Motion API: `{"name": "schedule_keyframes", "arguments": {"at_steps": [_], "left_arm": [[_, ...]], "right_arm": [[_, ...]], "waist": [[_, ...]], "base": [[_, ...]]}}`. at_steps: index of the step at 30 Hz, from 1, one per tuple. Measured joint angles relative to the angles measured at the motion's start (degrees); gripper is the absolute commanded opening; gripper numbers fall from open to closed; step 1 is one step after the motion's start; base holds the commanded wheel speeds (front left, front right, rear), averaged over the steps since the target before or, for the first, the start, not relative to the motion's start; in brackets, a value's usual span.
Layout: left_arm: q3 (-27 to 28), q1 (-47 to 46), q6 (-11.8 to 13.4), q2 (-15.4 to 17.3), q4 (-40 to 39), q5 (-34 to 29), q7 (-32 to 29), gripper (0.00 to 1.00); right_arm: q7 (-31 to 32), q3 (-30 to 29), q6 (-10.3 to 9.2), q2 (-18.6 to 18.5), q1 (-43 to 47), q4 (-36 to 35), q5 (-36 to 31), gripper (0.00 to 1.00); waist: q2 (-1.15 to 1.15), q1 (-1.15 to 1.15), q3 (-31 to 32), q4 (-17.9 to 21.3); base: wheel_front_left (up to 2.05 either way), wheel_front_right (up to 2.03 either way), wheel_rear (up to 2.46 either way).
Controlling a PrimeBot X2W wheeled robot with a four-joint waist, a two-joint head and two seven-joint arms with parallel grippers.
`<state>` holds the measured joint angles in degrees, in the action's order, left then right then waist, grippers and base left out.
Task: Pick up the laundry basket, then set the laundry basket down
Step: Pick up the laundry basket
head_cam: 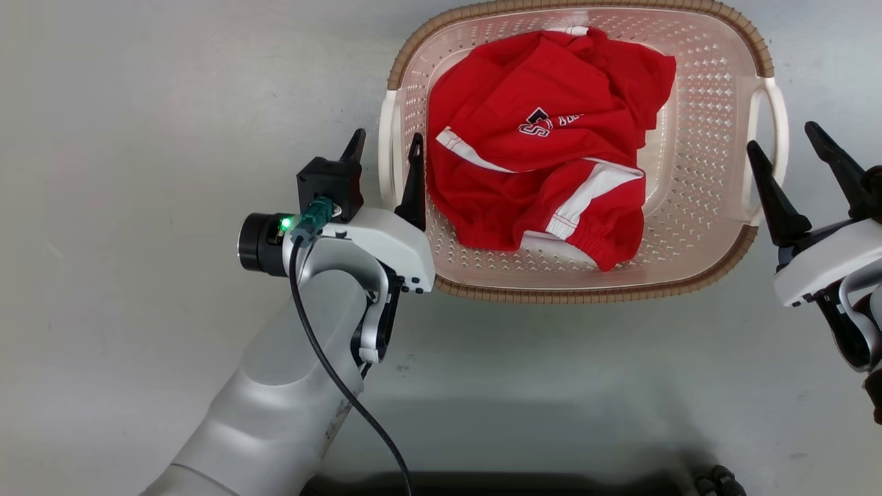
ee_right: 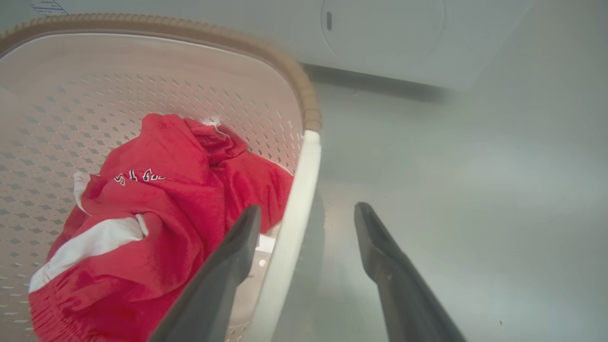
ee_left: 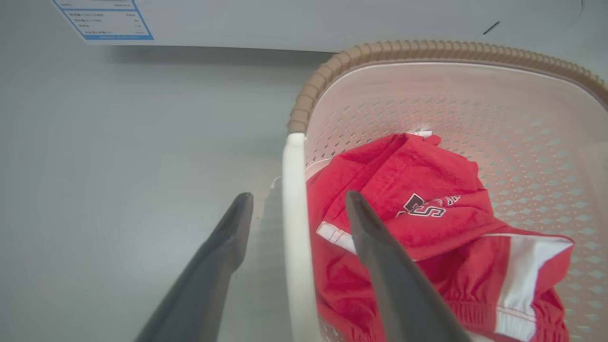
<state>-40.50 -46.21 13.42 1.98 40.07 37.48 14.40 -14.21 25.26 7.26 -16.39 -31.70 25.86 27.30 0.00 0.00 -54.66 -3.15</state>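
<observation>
The laundry basket (head_cam: 551, 295) is pale pink perforated plastic with a brown woven-look rim, and it sits on the grey floor with a red and white garment (head_cam: 544, 172) inside. My left gripper (head_cam: 386, 155) is open, its two dark fingers standing on either side of the basket's left white handle (head_cam: 386, 138) without closing on it. The left wrist view shows that handle (ee_left: 294, 228) running up between the fingers of the left gripper (ee_left: 298, 197). My right gripper (head_cam: 784, 138) is open too, straddling the right handle (head_cam: 780, 117). The right wrist view has the right gripper (ee_right: 308, 208) around the same handle (ee_right: 301, 180).
A white washing machine (ee_right: 403, 38) stands just beyond the basket, with a blue-bordered label (ee_left: 104, 19) on its front. Bare grey floor (head_cam: 138, 172) lies on both sides of the basket. My dark base (head_cam: 517, 482) shows at the bottom edge.
</observation>
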Motion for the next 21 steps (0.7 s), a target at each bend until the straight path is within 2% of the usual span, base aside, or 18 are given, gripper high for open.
{"name": "schedule_keyframes", "arguments": {"at_steps": [21], "left_arm": [[-5.15, -3.50, 0.11, -0.07, 3.86, 3.58, 0.00, 1.00]], "right_arm": [[-0.01, 4.65, 0.00, 0.31, -3.47, 3.86, 1.42, 1.00]], "waist": [[0.00, 0.00, -2.01, 0.13]], "base": [[0.00, 0.00, 0.00]]}}
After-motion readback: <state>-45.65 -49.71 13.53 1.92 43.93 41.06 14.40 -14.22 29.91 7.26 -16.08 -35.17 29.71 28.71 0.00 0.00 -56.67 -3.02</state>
